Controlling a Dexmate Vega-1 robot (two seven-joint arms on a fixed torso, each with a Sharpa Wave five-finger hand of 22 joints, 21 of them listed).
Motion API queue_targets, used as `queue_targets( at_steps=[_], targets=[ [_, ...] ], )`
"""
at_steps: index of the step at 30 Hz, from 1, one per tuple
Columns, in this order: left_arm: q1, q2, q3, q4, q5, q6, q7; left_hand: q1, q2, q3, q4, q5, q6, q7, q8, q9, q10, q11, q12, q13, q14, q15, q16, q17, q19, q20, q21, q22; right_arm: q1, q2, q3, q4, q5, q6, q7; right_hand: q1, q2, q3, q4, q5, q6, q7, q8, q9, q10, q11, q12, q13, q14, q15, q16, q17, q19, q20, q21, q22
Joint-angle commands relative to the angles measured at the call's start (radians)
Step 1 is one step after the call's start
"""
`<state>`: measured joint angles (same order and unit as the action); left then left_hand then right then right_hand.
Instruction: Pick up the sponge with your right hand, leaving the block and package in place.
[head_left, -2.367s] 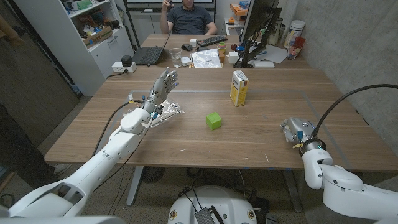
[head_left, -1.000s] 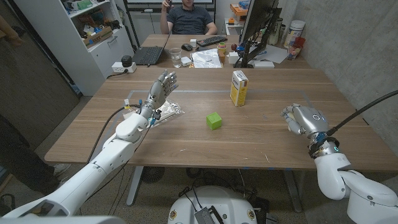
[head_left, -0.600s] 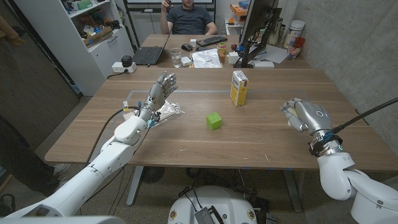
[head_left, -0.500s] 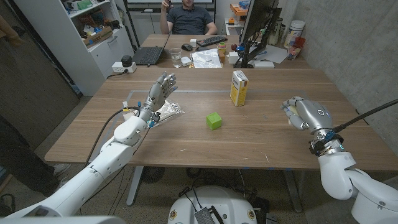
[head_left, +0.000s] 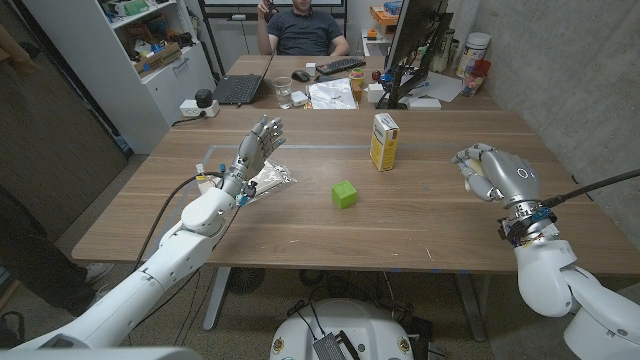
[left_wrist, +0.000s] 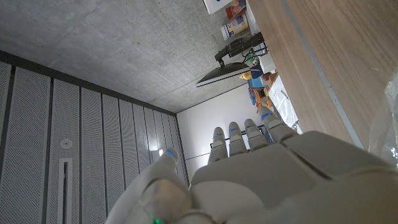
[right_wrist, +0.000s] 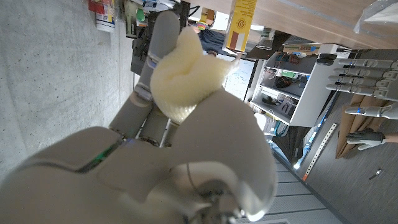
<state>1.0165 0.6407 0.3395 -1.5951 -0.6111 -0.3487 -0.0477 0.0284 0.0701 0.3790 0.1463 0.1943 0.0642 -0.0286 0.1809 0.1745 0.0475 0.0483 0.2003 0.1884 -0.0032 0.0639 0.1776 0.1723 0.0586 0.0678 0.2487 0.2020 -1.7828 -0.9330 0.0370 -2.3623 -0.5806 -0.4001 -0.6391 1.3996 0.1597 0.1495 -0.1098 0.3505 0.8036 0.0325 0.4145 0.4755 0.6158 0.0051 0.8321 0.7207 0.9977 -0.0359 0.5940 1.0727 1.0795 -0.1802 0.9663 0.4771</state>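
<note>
My right hand (head_left: 492, 173) is raised above the table's right side and grips a pale yellow sponge (head_left: 468, 170). In the right wrist view the sponge (right_wrist: 185, 73) is squeezed between the fingers of that hand (right_wrist: 180, 155). A green block (head_left: 345, 193) sits on the table's middle. A shiny silver package (head_left: 273, 181) lies to its left. My left hand (head_left: 258, 146) hovers over the package's far edge, fingers straight and apart, holding nothing. In the left wrist view the left hand (left_wrist: 261, 174) points along the table, with the package's edge (left_wrist: 388, 140) beside it.
A yellow carton (head_left: 384, 141) stands upright behind the block. At the table's far end sit a laptop (head_left: 240, 88), a keyboard, papers and a monitor (head_left: 415, 45), with a person (head_left: 305, 28) seated behind. A shelf unit (head_left: 130, 60) stands to the far left.
My right hand has risen from the table's front right edge and moved farther out, carrying the sponge. The left hand has shifted slightly back towards me; the block, package and carton stay put.
</note>
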Motion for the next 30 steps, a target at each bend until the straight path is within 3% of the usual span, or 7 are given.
queue_targets(
  at_steps=[1,17,30],
  targets=[
    [-0.002,0.002,-0.001,-0.002,0.004,-0.002,-0.003,-0.001,0.027,-0.004,0.003,0.003,0.006,-0.001,0.004,0.003,-0.004,0.005,0.005,0.002,-0.007,-0.001,0.004,0.003,-0.003,0.004,-0.001,0.004,0.036,0.118,0.032,0.029,-0.069,0.150,0.040,0.022,0.009,0.005,0.007,-0.008,0.006,0.006,0.007,0.005,0.003,0.004,0.005,0.004,0.139,-0.184,-0.005,0.008,-0.015,-0.039,0.013,-0.001],
    [-0.013,-0.006,0.002,0.015,0.002,-0.007,-0.010,-0.001,0.027,-0.004,0.003,0.003,0.007,-0.001,0.004,0.003,-0.005,0.006,0.005,0.002,-0.007,-0.001,0.004,0.002,-0.003,0.004,-0.001,0.004,0.078,0.199,0.050,0.062,-0.102,0.248,0.072,0.030,0.010,0.009,0.013,-0.015,-0.001,0.003,0.006,0.014,0.003,0.000,0.003,0.003,0.146,-0.184,-0.024,0.018,-0.022,-0.040,0.032,-0.012],
    [-0.023,-0.013,0.001,0.028,0.001,-0.009,-0.007,-0.001,0.027,-0.004,0.003,0.003,0.007,-0.001,0.004,0.003,-0.006,0.006,0.005,0.002,-0.007,-0.001,0.004,0.002,-0.003,0.004,-0.001,0.004,0.103,0.224,0.063,0.090,-0.112,0.307,0.084,0.033,0.011,0.012,0.018,-0.020,-0.007,-0.001,0.004,0.021,-0.006,-0.003,-0.002,0.000,0.148,-0.184,-0.037,0.025,-0.028,-0.039,0.044,-0.019]
  ],
)
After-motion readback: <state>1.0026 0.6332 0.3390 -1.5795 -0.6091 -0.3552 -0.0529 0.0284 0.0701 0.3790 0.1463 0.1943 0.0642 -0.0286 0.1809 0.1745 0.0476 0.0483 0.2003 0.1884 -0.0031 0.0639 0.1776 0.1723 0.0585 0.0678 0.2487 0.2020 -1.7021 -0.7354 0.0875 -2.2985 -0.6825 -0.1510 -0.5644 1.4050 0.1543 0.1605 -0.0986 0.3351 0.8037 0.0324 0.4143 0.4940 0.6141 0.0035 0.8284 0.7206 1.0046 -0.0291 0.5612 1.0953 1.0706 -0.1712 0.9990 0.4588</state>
